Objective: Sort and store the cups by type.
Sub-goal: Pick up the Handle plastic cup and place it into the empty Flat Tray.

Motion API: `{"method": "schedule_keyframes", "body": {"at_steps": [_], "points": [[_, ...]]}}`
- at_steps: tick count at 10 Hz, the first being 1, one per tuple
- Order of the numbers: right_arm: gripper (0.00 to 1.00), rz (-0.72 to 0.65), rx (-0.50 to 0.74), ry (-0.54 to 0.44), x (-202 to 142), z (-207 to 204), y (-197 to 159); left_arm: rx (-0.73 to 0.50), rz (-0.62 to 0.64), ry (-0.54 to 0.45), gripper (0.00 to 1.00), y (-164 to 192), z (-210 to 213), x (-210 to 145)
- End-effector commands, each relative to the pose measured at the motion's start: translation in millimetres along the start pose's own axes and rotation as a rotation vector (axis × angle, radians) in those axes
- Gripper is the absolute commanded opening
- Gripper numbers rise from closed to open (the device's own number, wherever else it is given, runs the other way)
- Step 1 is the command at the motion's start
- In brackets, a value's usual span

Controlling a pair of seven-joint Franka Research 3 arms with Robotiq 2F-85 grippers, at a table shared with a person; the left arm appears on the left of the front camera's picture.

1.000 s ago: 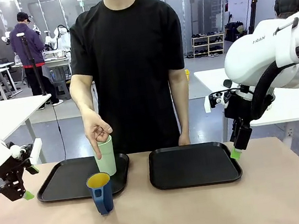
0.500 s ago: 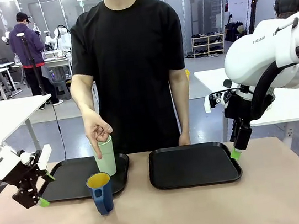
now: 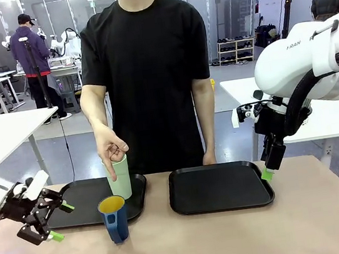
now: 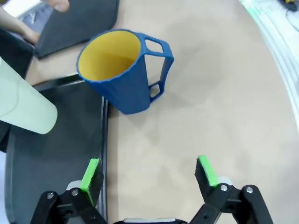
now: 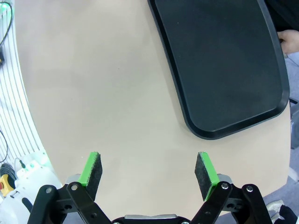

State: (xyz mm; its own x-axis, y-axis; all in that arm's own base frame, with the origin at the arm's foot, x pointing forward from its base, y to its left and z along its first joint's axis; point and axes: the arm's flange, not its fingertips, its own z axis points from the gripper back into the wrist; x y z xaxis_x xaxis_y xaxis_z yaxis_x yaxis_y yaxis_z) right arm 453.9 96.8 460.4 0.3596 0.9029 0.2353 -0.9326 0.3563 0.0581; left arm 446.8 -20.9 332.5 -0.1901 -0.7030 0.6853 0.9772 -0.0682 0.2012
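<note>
The dark blue handled mug [image 3: 114,219] with a yellow inside stands on the table just in front of the left black tray [image 3: 73,207]. In the left wrist view the mug [image 4: 124,70] is ahead of my fingers, handle to the right. The mint-green tumbler [image 3: 120,177] stands on that tray's right part, with a person's hand [image 3: 111,149] on its rim; it also appears as the tumbler [image 4: 23,109]. My left gripper [image 3: 63,221] is open, low over the table, left of the mug and apart from it. My right gripper [image 3: 267,173] hangs open by the right tray's far right corner, holding nothing.
The right black tray [image 3: 219,186] lies bare; in the right wrist view this tray [image 5: 219,60] is ahead and to the right, with bare tabletop under the gripper [image 5: 148,170]. The person stands at the far edge, behind both trays.
My left arm has come down and to the right, turning its open fingers towards the blue mug. The right arm, the tumbler and the person's hand have stayed put.
</note>
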Motion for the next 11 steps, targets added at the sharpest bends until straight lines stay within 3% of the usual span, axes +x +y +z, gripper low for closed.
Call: {"method": "schedule_keyframes", "body": {"at_steps": [1,5,7,11], "points": [[1.00,-0.003,0.002,0.007,-1,2,1,0.006,-0.003,-0.145,1.00,13,-8,-25],[1.00,-0.003,0.002,0.007,-1,2,1,0.006,-0.001,-0.326,1.00,15,-28,-40],[1.00,-0.003,0.002,0.007,-1,2,1,0.007,0.026,-0.266,1.00,8,-27,-35],[1.00,-0.003,0.002,0.007,-1,2,1,0.001,0.033,-0.276,1.00,11,-28,-37]]}}
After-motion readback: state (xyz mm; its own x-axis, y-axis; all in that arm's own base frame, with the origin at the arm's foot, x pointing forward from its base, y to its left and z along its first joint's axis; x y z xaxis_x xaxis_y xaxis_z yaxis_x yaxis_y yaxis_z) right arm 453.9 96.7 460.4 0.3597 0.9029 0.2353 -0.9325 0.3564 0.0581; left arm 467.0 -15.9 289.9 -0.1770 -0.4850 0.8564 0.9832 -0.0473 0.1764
